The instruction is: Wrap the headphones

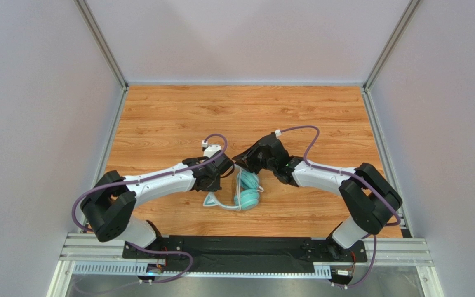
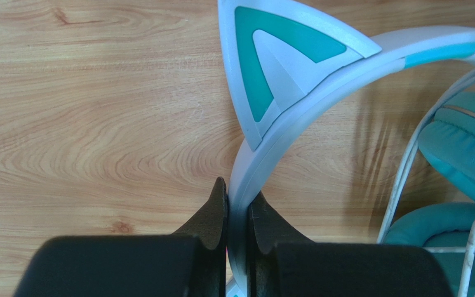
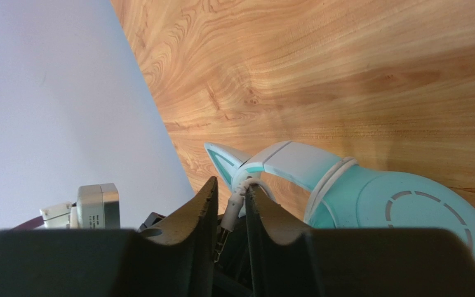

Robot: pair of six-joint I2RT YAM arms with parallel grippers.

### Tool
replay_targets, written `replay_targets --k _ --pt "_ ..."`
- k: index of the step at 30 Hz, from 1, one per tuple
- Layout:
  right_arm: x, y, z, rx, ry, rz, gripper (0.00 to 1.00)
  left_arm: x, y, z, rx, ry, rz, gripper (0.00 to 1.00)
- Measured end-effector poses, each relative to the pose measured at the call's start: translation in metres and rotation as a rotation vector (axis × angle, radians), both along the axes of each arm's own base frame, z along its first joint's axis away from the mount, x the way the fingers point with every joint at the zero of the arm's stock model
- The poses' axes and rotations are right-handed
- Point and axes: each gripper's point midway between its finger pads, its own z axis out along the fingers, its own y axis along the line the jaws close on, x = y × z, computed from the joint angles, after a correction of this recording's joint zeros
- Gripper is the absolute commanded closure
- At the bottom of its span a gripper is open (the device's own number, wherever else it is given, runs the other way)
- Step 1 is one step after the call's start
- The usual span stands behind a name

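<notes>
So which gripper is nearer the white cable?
Right. The cable sits between the fingers of the right gripper; the left gripper clamps the headband, with the cable off to one side.

Wood-grain worktop inside a pale-walled enclosure

The worktop (image 1: pixel 178 117) is orange-brown laminate with plank grain running across it. A plain pale back wall (image 1: pixel 246 37) rises from its far edge, and matching side walls stand along its left (image 1: pixel 29 124) and right (image 1: pixel 450 124) edges. Aluminium posts slant up from its far-left corner (image 1: pixel 102 43) and far-right corner (image 1: pixel 390 43). Along its near edge lies a black base plate (image 1: pixel 246 247), with a slotted aluminium rail (image 1: pixel 401 250) beside it.
</notes>
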Motion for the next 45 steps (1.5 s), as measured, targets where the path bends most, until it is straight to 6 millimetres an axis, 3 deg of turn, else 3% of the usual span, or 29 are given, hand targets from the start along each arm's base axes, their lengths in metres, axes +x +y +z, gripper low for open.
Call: replay_targets --k 9,20,21,23,25,27,30,32,35,38,40,43,45 --pt "0.017 -0.013 0.000 -0.018 -0.029 -0.074 0.72 -0.008 0.003 -0.002 0.020 0.031 -0.031 1.00" --pt "0.013 -0.020 -0.011 -0.050 -0.024 -0.081 0.71 -0.009 0.004 -0.002 0.027 0.034 -0.031 1.00" --pt "0.013 -0.021 -0.010 -0.060 -0.027 -0.078 0.69 -0.010 0.006 0.000 0.030 0.032 -0.032 1.00" --pt "0.014 -0.024 -0.002 -0.089 -0.045 -0.071 0.54 -0.009 0.007 0.004 0.039 0.028 -0.032 1.00" --pt "0.019 -0.029 0.016 -0.120 -0.093 -0.070 0.45 -0.007 0.008 0.011 0.046 0.020 -0.034 1.00" --pt "0.027 -0.041 0.049 -0.146 -0.167 -0.089 0.32 -0.002 0.004 0.021 0.042 0.004 -0.038 1.00" --pt "0.039 -0.070 0.108 -0.183 -0.299 -0.152 0.22 0.006 -0.002 0.038 0.025 -0.022 -0.044 1.00" --pt "0.043 -0.101 0.147 -0.220 -0.386 -0.218 0.18 0.013 -0.005 0.049 0.015 -0.036 -0.047 1.00" --pt "0.039 -0.155 0.178 -0.304 -0.461 -0.325 0.18 0.023 -0.006 0.064 -0.004 -0.049 -0.041 1.00" --pt "0.028 -0.203 0.182 -0.406 -0.470 -0.411 0.17 0.035 0.001 0.080 -0.009 -0.056 -0.022 1.00" --pt "0.017 -0.230 0.173 -0.472 -0.458 -0.448 0.17 0.046 0.005 0.092 -0.015 -0.064 -0.004 1.00" --pt "-0.003 -0.256 0.147 -0.568 -0.411 -0.457 0.17 0.065 0.013 0.104 -0.032 -0.067 0.033 1.00" --pt "-0.013 -0.263 0.131 -0.615 -0.378 -0.435 0.17 0.080 0.022 0.106 -0.040 -0.060 0.074 1.00"
